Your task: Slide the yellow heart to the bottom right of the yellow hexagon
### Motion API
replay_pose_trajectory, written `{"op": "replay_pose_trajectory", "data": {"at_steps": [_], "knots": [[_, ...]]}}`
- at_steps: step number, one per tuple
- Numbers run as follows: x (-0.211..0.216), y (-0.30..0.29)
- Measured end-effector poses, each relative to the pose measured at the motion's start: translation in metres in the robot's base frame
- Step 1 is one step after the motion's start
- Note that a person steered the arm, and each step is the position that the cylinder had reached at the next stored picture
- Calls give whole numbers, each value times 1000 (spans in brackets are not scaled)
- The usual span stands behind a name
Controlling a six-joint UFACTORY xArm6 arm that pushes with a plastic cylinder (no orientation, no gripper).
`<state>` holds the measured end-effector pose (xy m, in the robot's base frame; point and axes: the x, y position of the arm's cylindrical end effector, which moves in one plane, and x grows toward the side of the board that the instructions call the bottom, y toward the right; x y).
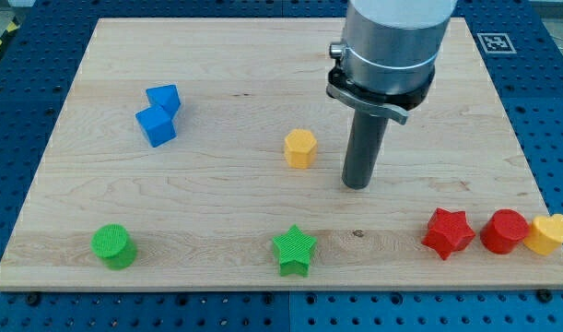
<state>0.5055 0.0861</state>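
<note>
The yellow hexagon [300, 147] stands near the board's middle. The yellow heart [549, 233] sits at the board's bottom right edge, touching the red cylinder [504, 231] on its left. My tip [357, 183] rests on the board just right of and slightly below the yellow hexagon, apart from it, and far up-left of the yellow heart.
A red star [448, 232] sits left of the red cylinder. A green star [294, 251] is at the bottom middle, a green cylinder [111, 245] at the bottom left. Two touching blue blocks [158, 115] lie at the upper left. The wooden board [216, 198] ends just past the heart.
</note>
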Motion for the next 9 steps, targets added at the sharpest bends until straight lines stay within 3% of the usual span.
{"op": "replay_pose_trajectory", "data": {"at_steps": [1,6,9], "knots": [[2,0],[92,43],[112,121]]}}
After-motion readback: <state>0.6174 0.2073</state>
